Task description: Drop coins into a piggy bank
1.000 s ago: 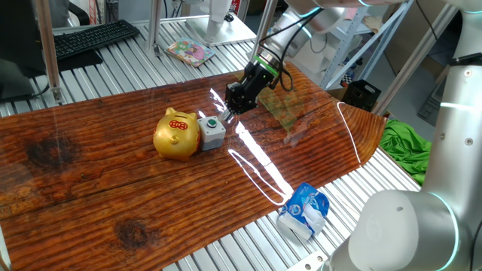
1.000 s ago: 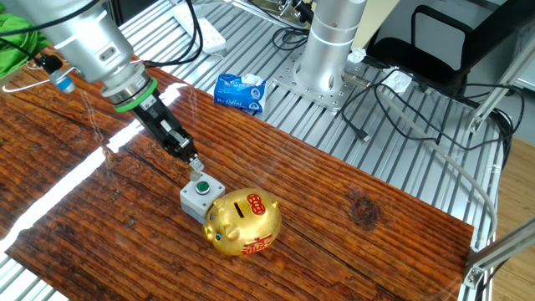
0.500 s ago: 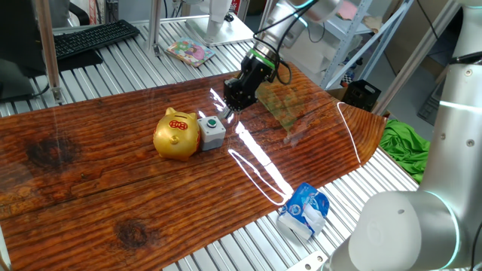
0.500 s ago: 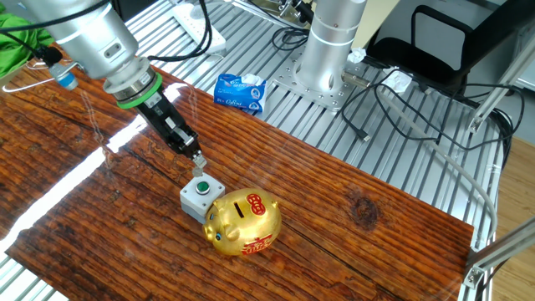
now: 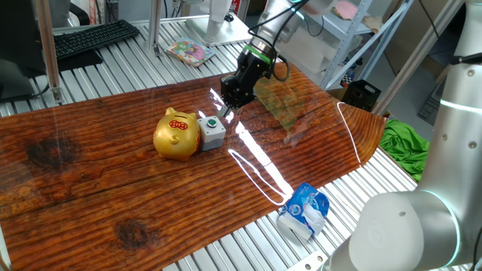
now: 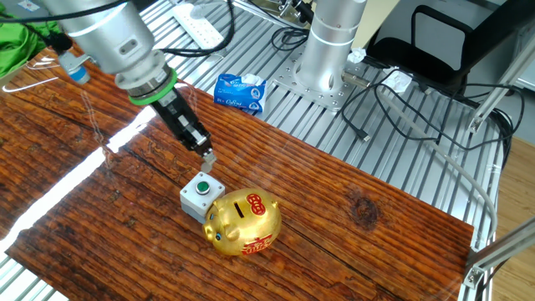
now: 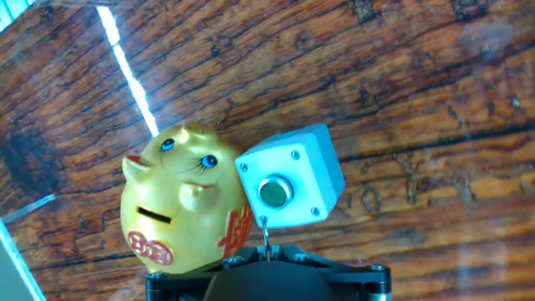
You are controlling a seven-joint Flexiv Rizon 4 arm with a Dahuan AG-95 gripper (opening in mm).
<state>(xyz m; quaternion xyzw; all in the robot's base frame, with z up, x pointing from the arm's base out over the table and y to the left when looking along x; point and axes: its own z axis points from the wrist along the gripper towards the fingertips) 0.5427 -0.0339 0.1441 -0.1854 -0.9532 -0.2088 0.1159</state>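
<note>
Jaws pressed together above grey box [image 6: 199, 191], hand view and one fixed view show piggy bank [image 7: 180, 209] face

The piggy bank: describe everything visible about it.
The piggy bank is a shiny gold, rounded pig that looks like glazed ceramic or plastic, with painted eyes, pointed ears and a snout. Its back carries a dark coin slot with a red emblem beside it, and more red marks on its side. It stands upright on the wooden tabletop, side of its head against the small grey button box. The gripper hangs above, not touching it.

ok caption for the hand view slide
Shut hand above the gold piggy bank and the grey button box touching it.
</note>
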